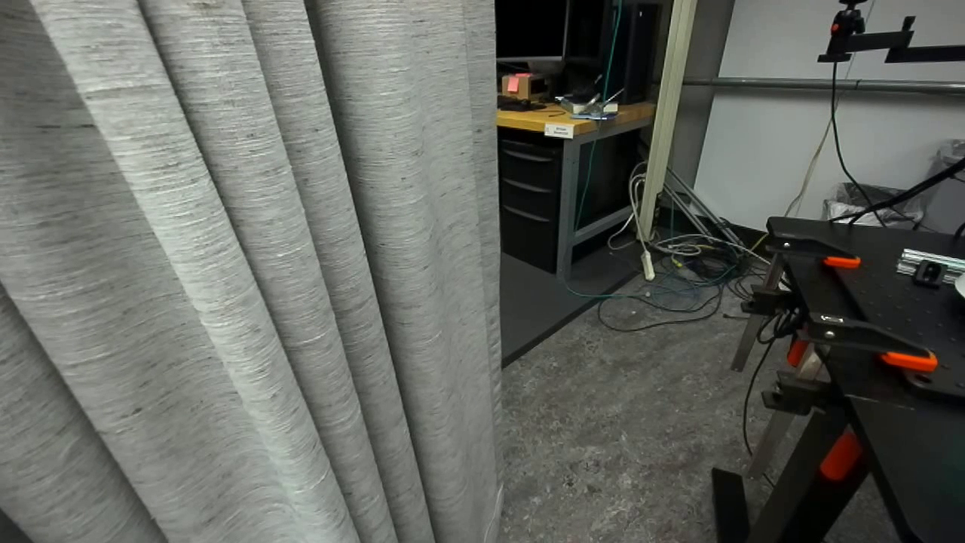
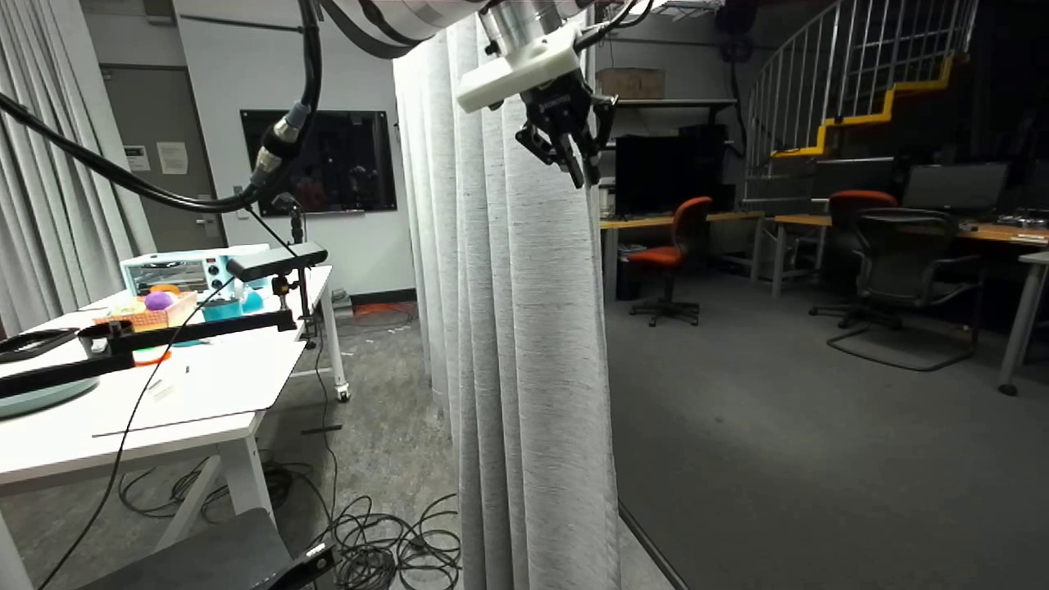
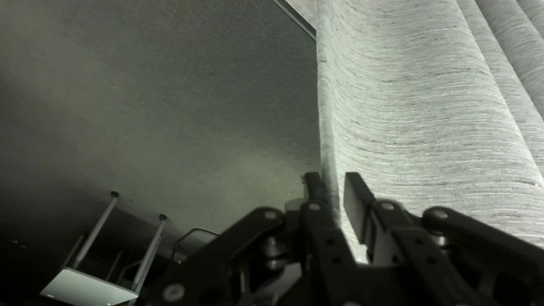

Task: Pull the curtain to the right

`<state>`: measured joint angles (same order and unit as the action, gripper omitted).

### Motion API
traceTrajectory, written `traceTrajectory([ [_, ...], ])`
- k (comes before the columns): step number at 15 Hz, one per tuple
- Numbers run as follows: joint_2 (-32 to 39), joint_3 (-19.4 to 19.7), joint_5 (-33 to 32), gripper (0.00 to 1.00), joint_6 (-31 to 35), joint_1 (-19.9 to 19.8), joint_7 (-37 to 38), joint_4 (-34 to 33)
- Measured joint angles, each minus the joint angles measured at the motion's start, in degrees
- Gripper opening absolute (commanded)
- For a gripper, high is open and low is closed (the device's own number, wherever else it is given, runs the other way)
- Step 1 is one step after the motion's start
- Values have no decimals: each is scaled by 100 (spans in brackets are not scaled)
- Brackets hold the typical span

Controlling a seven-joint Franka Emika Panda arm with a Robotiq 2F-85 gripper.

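The light grey slub-weave curtain (image 2: pixel 533 344) hangs with its long axis upright, deep folds running down its length; its free side edge (image 3: pixel 325 106) is towards the picture's right in both exterior views. In an exterior view it falls between the white worktop (image 2: pixel 246 369) and the orange office chair (image 2: pixel 662 256); in an exterior view it stands well apart from the black worktop (image 1: pixel 905 437). The upper frame cuts off its top in both exterior views, and the nearest folds run out at the bottom. The hand (image 3: pixel 333 178) points downward beside the upper stretch of that edge, unclenched, its fingers (image 3: pixel 357 191) parted. In the wrist view the edge shows in the gap between them, but the hand is dark and blurred there, so I cannot tell whether the cloth lies between the fingers or just beyond their tips.
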<state>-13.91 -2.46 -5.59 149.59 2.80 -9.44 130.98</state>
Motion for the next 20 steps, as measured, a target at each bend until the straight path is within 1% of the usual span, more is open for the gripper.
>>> traceTrajectory([
  [4, 14, 3, -174, 1, 7, -136, 126, -16],
  [9, -35, -4, -889, 1, 8, -388, 563, -15],
  [11, -104, 28, -1061, 1, 8, -541, 645, -15],
  [16, -439, 344, -1202, 1, 8, -899, 580, -15],
  [20, -738, 811, -1157, 1, 7, -1012, 264, -21],
])
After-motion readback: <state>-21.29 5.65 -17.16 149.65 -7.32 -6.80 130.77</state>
